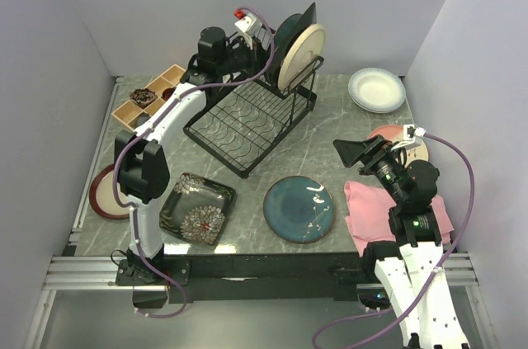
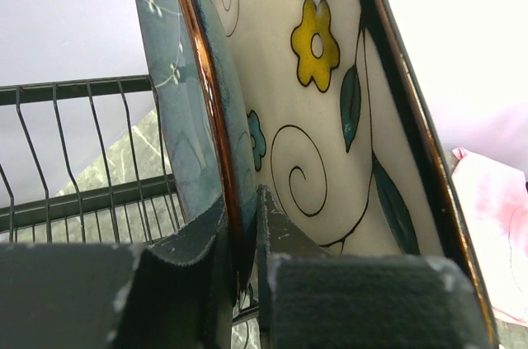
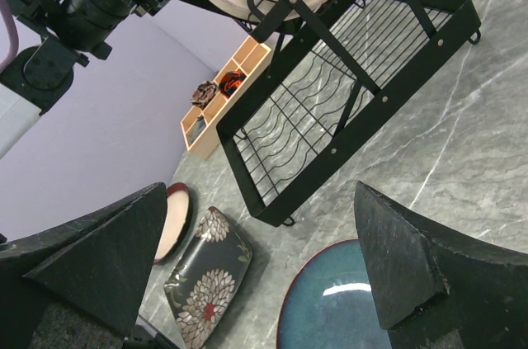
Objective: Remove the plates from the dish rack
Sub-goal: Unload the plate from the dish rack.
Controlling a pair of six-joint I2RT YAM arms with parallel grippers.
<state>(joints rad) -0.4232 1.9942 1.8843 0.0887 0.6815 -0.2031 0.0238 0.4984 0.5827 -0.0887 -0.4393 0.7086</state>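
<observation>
The black wire dish rack (image 1: 247, 122) stands at the back middle. Upright in its upper frame are a round teal plate (image 1: 285, 34), a round cream plate (image 1: 302, 56) and a square plate with a dark back (image 1: 310, 21). My left gripper (image 1: 266, 35) is at the rack top. In the left wrist view it (image 2: 243, 217) is shut on the brown rim of the teal plate (image 2: 177, 118), with the cream square flowered plate (image 2: 313, 101) right behind. My right gripper (image 1: 363, 155) is open and empty above the table at the right (image 3: 264, 258).
On the table lie a black flowered square plate (image 1: 196, 207), a teal plate (image 1: 299, 209), a brown-rimmed tan plate (image 1: 103, 192), a white plate (image 1: 377, 89), a pink plate (image 1: 406, 139) and a pink cloth (image 1: 388, 213). A wooden tray (image 1: 148, 95) sits at the back left.
</observation>
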